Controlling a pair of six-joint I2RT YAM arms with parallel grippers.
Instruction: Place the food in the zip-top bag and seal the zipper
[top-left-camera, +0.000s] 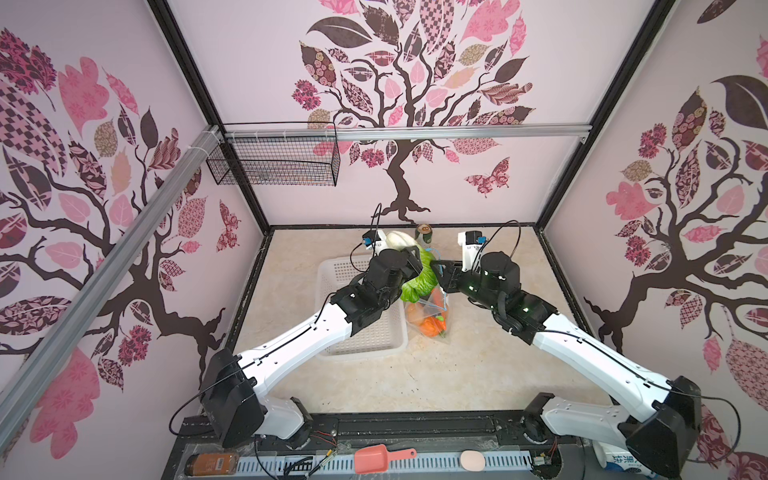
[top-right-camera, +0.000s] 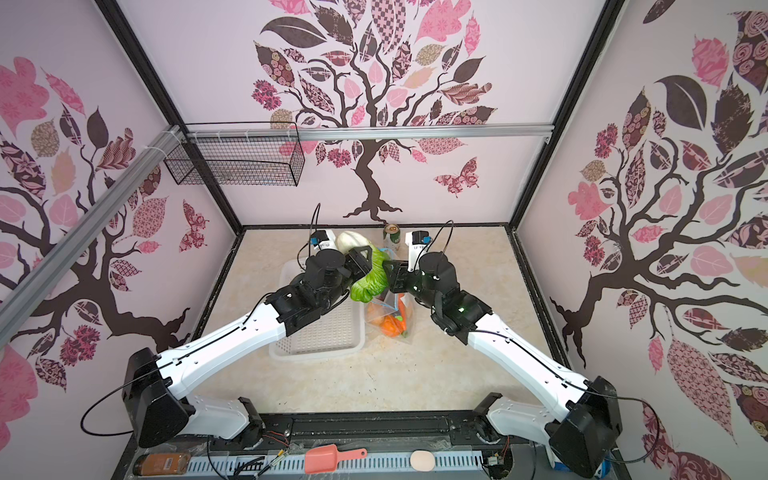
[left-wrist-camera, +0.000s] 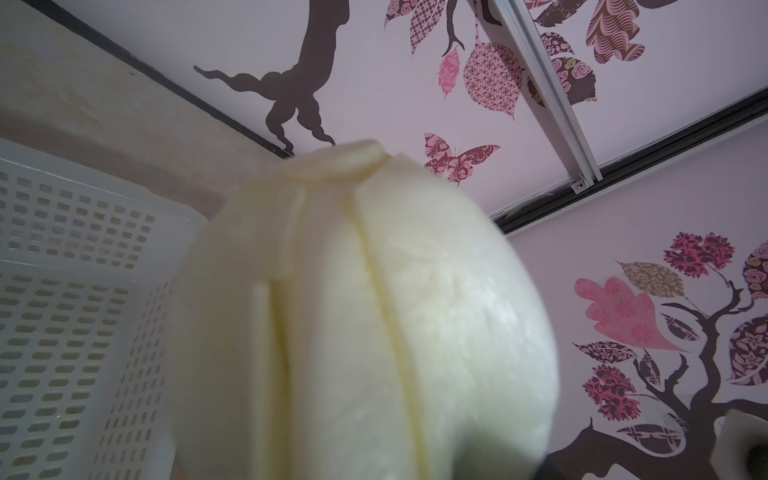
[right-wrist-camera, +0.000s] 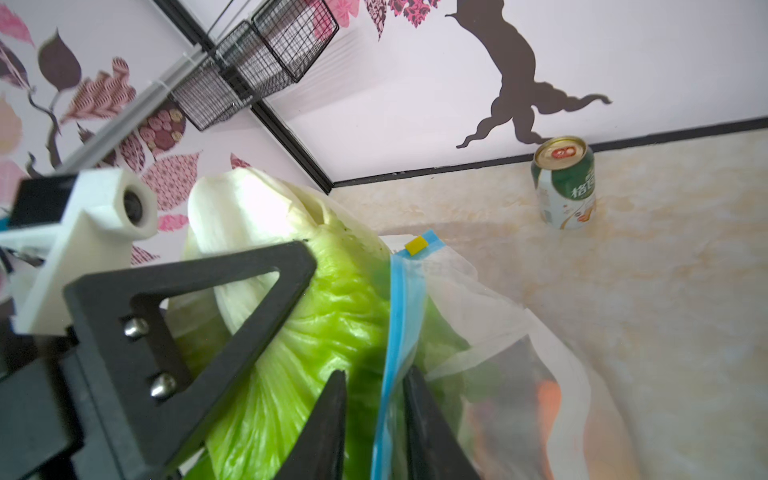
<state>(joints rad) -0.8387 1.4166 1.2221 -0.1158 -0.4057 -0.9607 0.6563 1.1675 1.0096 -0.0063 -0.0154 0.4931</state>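
The zip-top bag (top-left-camera: 428, 316) lies on the table (top-left-camera: 478, 365) just beside the white basket (top-left-camera: 332, 270), between your two arms, with its mouth lifted toward the far wall. You can see orange vegetables (top-left-camera: 430, 326) through the clear plastic at its lower end.

Your left hand (top-left-camera: 417, 261) is clenched on the lettuce (top-left-camera: 417, 278). It holds the lettuce tilted, with the pale base up and away and the green leaves down at the bag's mouth. From your left wrist camera that pale base (left-wrist-camera: 374, 311) fills the lower middle of the view.

In your right wrist view, the leaves (right-wrist-camera: 332, 311) press against the blue zipper (right-wrist-camera: 399, 299), and some green shows through the plastic beyond it. The yellow slider tab (right-wrist-camera: 417, 245) sits at the strip's far end.

Your right hand (right-wrist-camera: 376, 374) is released. Its two black fingers (right-wrist-camera: 332, 415) stand apart with the zipper strip running between them, nearer one finger than the other.

The green-and-white can (right-wrist-camera: 565, 183) stands upright by the back wall, well clear of the bag.
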